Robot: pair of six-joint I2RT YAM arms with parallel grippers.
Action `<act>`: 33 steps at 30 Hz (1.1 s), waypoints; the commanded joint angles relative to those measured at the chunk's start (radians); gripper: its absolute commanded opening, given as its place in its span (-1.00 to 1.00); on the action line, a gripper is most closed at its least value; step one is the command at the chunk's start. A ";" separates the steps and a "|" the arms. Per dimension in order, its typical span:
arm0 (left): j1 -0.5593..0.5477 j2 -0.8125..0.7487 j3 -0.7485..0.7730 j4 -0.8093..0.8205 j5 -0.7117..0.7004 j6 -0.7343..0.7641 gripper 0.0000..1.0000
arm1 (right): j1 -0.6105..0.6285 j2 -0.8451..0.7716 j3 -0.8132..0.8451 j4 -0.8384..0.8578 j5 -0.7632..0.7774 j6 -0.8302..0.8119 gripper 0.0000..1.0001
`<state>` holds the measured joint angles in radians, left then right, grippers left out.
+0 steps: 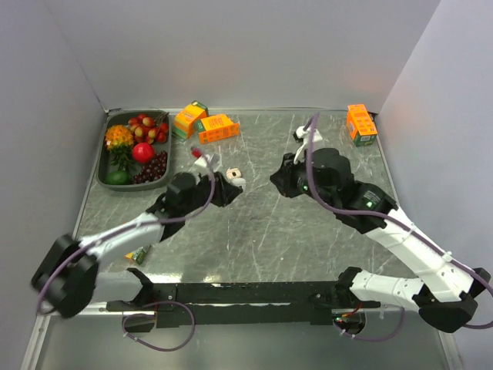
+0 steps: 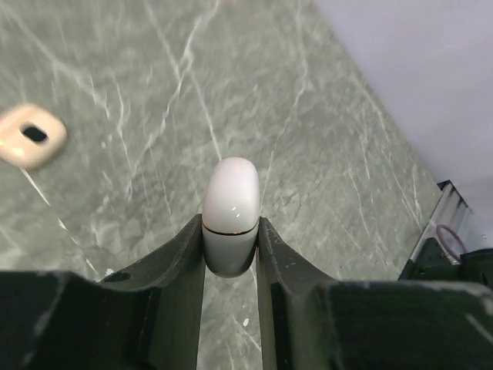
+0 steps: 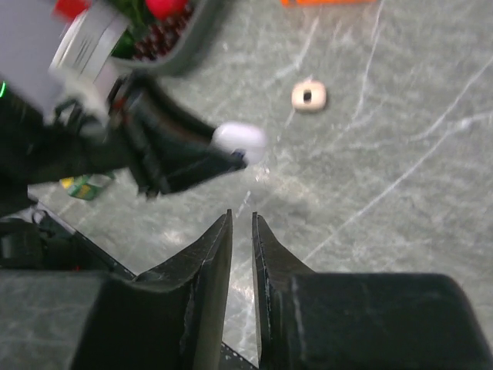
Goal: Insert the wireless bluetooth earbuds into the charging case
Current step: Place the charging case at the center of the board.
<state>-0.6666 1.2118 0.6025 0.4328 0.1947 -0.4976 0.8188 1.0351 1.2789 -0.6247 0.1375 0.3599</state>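
White charging case [image 2: 229, 212], grey-veined table [image 2: 331, 131]

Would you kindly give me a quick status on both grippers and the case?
Left gripper shut on white charging case, lid closed. Right gripper shut, empty. Earbuds not in view. Beige ring lies apart.

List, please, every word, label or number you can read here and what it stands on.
Nothing is readable.
Orange-and-green box: print too small.
Orange box beside it: print too small.
Orange box at back right: print too small.
Green-and-yellow packet: blurred.
White charging case: no marking shows.
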 commanded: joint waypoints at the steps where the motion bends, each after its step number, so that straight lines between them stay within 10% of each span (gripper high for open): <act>1: 0.079 0.214 0.123 -0.086 0.187 -0.205 -0.98 | -0.021 0.008 -0.073 0.052 0.011 0.053 -0.49; 18: 0.145 0.644 0.356 -0.160 0.197 -0.253 -0.95 | -0.069 -0.027 -0.187 0.074 -0.021 0.025 -0.48; 33: 0.145 0.663 0.362 -0.359 0.089 -0.194 0.00 | -0.076 -0.029 -0.181 0.071 -0.026 0.030 -0.46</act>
<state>-0.5186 1.8626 0.9470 0.1890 0.3420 -0.7322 0.7517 1.0283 1.0897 -0.5838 0.1081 0.3885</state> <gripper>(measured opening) 0.442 0.268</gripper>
